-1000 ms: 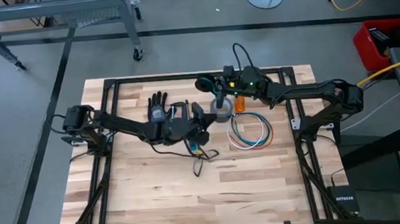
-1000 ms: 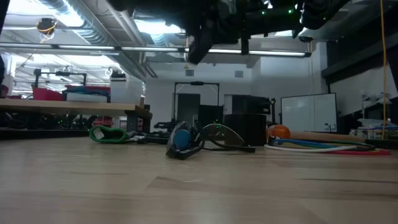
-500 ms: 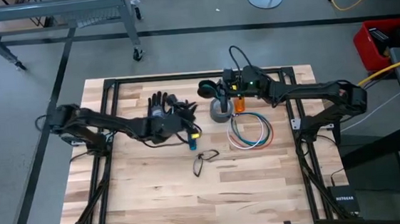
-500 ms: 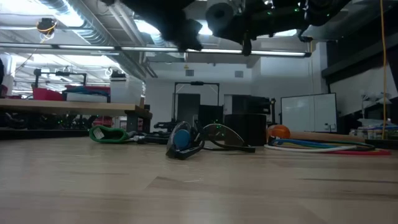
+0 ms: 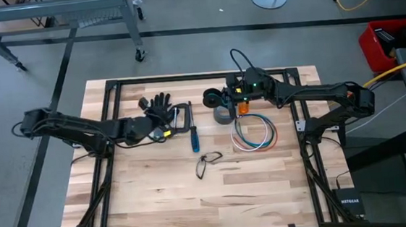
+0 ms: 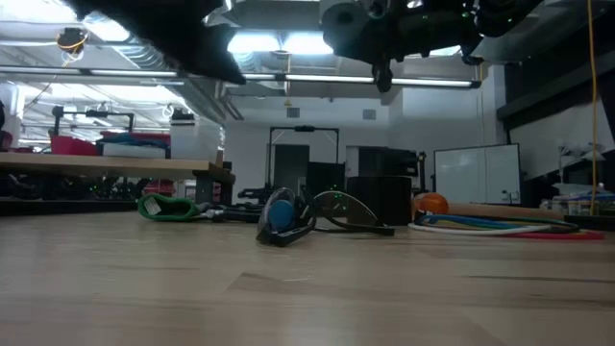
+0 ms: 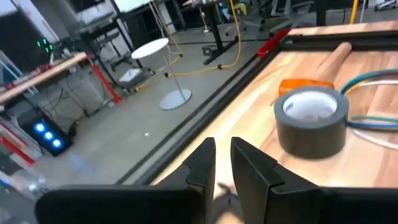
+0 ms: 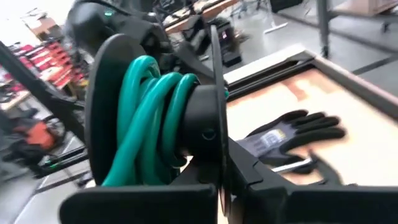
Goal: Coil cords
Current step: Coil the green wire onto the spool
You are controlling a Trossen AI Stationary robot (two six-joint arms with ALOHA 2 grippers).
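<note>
Currently the cords (image 5: 254, 133) lie as a loose ring on the tabletop (image 5: 159, 197), just beside the tape roll (image 5: 222, 113) and below the right gripper (image 5: 220, 97), whose fingers are clamped on a black reel (image 8: 155, 118) wound with green cord. The left gripper (image 5: 167, 132) is held near the black glove (image 5: 156, 104), well apart from the cords, its fingers (image 7: 202, 165) nearly closed on nothing. Trouble is likely if the reel is lowered carelessly: the tape roll could be knocked, or the ring scattered. The thin wires could also be separated if only one strand is caught. The glasses (image 5: 207, 162) and screwdriver (image 5: 195, 138) could be swept aside by the left arm.
</note>
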